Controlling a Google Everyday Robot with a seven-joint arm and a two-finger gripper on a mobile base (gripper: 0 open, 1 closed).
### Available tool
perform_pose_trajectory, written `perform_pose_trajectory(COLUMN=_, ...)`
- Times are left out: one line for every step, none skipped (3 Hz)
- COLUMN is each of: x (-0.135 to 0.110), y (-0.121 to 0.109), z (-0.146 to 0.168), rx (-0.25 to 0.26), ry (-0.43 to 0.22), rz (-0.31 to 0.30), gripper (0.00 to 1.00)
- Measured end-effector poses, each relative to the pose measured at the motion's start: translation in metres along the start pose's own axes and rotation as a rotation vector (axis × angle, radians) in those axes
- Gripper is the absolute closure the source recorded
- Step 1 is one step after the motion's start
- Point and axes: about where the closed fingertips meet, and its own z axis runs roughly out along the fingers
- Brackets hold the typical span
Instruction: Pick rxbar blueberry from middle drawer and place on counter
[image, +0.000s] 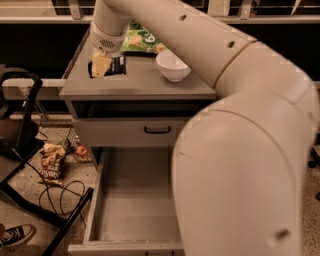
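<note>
Jaws pinched the snack bar (117, 65). The gripper (102, 65) hung low over the left side of the counter (145, 85), and I could not tell whether the bar touched the surface. The drawer (130, 205) below stood open. Step judged: placing. The next move would call for setting the bar flat, releasing it, then lifting clear of the bowl (172, 66).

Cream-white arm (240, 125) is showing dark screw holes, thin tan joint seam; pale-yellow gripper (101, 65) sitting at ten o'clock.
</note>
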Motion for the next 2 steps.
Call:
perform_pose_trajectory(x=-0.0086, y=-0.0268, z=0.0309, rx=-0.005, ry=-0.084, rz=-0.029, gripper=1.0)
perform_pose_trajectory(x=-0.0107, y=-0.036, z=0.0329, rx=0.006, ry=-0.1, rz=-0.029, gripper=0.82)
